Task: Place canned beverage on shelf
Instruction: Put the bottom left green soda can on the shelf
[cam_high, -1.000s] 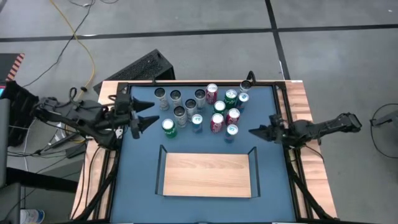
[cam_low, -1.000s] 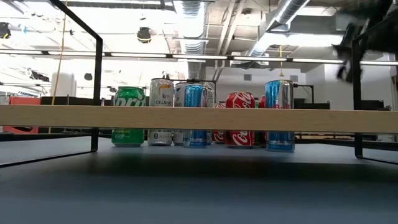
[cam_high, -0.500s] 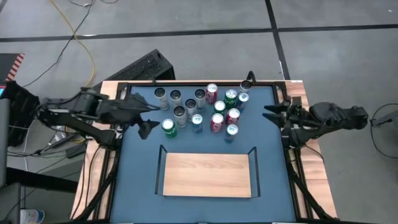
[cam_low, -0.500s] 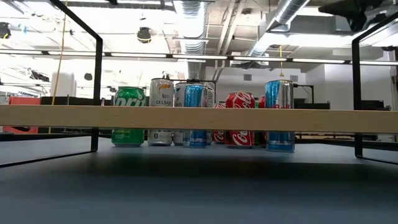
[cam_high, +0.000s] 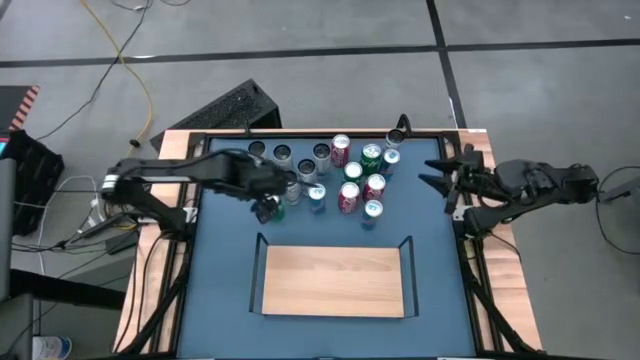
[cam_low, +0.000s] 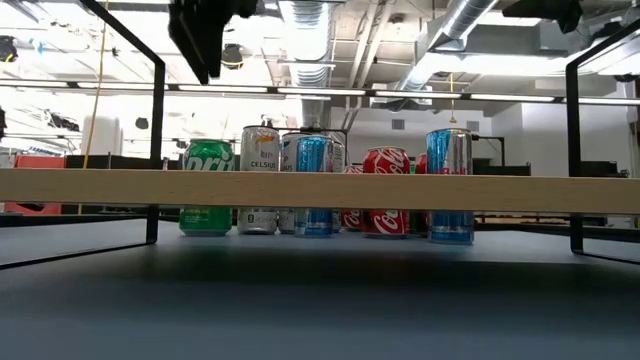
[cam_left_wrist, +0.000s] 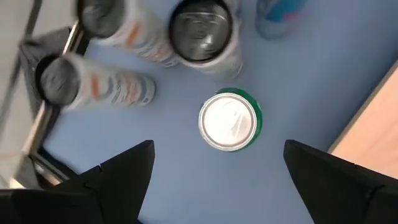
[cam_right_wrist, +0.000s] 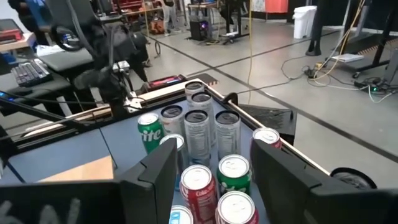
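The shelf (cam_high: 333, 281) sits bare at the desk's (cam_high: 225, 270) near edge, midway between its side edges. Behind it, toward the far edge, the cans stand clustered. The green can (cam_left_wrist: 229, 121) is the nearest one on the left side, a little apart from the white cans (cam_left_wrist: 204, 31) beyond it. The left claw (cam_high: 268, 205) hangs directly above that green can, fingers (cam_left_wrist: 118, 169) spread wide to either side of its lid. To grasp cleanly, it should probably descend straight, centred, and close below the rim without nudging neighbours. The right claw (cam_high: 435, 180) waits at the desk's right edge, fingers parted, holding nothing.
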